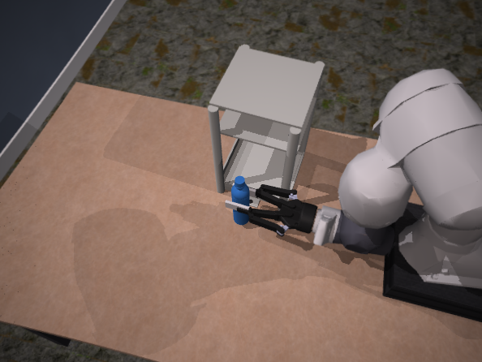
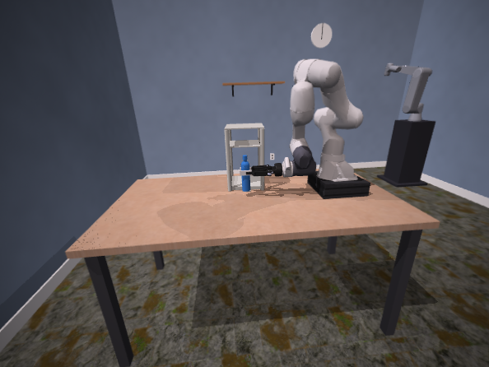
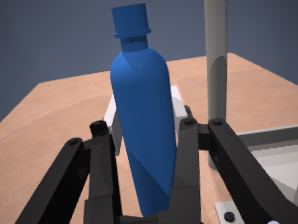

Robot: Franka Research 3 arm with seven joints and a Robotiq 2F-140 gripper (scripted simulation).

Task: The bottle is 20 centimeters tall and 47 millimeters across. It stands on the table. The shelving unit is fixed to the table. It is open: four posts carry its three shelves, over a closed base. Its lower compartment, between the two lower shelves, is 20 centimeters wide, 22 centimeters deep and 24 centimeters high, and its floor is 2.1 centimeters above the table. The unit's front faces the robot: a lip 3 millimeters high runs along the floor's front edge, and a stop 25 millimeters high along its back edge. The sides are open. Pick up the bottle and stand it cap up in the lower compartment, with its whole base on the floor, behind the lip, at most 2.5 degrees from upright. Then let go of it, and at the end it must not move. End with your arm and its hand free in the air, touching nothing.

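The blue bottle [image 1: 240, 200] [image 2: 245, 176] [image 3: 143, 123] stands cap up, gripped around its middle. My gripper [image 1: 240, 205] [image 2: 248, 174] [image 3: 146, 102] reaches in level from the right and is shut on the bottle. The bottle is just in front of the grey shelving unit [image 1: 265, 83] [image 2: 244, 127], by its front left post [image 1: 216, 150] [image 3: 216, 43]. Its base is close to the table [image 1: 122, 227] [image 2: 288, 214]; I cannot tell whether it touches. The lower compartment's floor [image 1: 253, 162] lies behind the bottle and to its right.
The unit's other front post [image 1: 290, 158] stands behind the fingers. The arm's black base [image 1: 426, 284] [image 2: 342, 187] sits at the table's right. A second arm on a dark pedestal [image 2: 405, 152] stands off the table at the far right.
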